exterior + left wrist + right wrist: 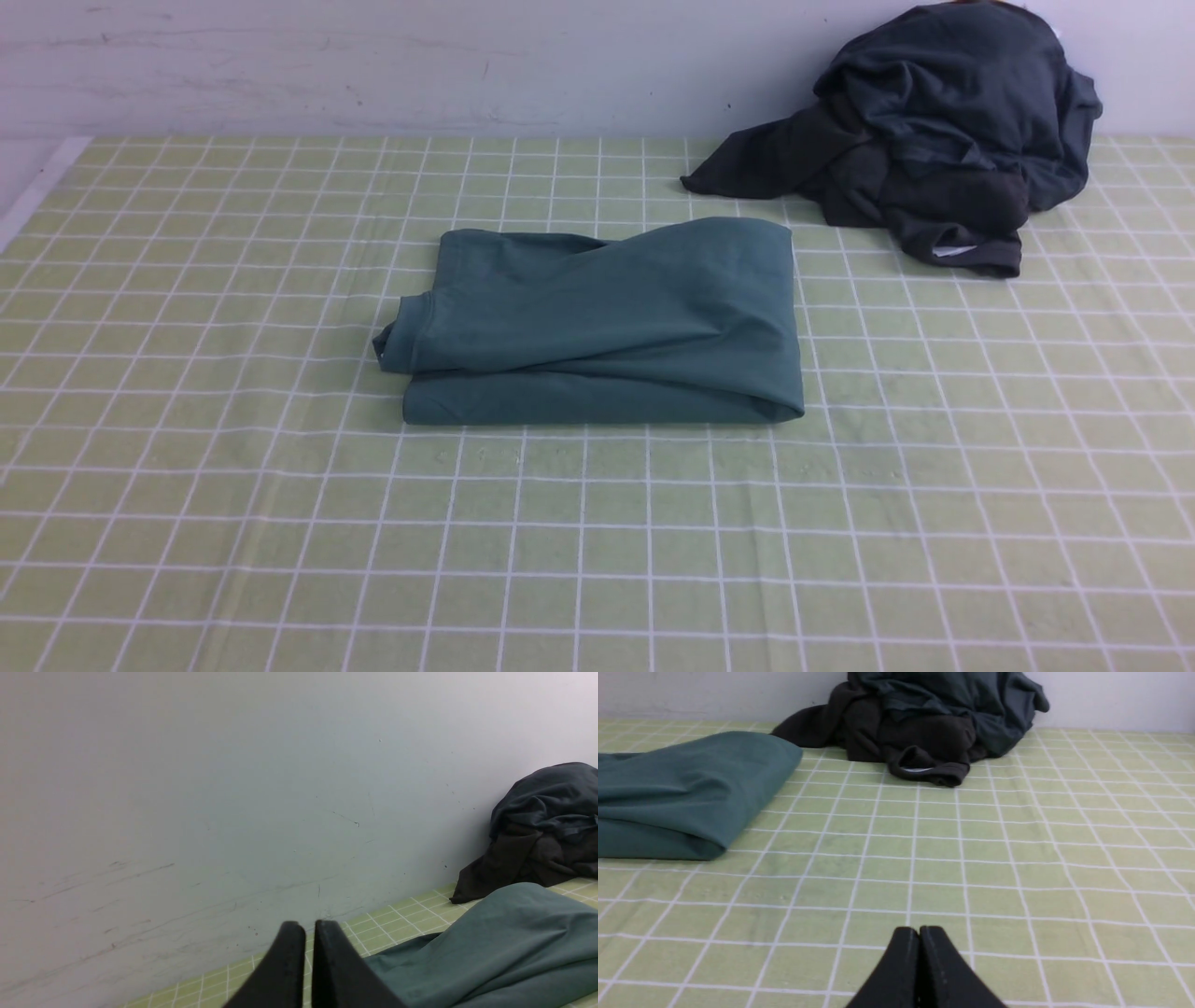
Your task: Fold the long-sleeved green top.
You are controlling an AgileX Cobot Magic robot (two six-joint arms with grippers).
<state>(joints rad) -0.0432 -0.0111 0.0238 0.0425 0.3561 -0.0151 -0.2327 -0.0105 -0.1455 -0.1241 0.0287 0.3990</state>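
A: The green long-sleeved cotton top (607,322) lies folded into a thick rectangle mid-counter, on the green checked cloth counter (597,541). Anything left to spoil?

B: The upper layer bulges and a rolled edge pokes out at the robot's left, so the soft stack may slump open. The left hand (309,952) and right hand (919,956) are both pinched closed, holding nothing. The dark crumpled clothes heap (943,131) sits near; a stray sweep could snag it.
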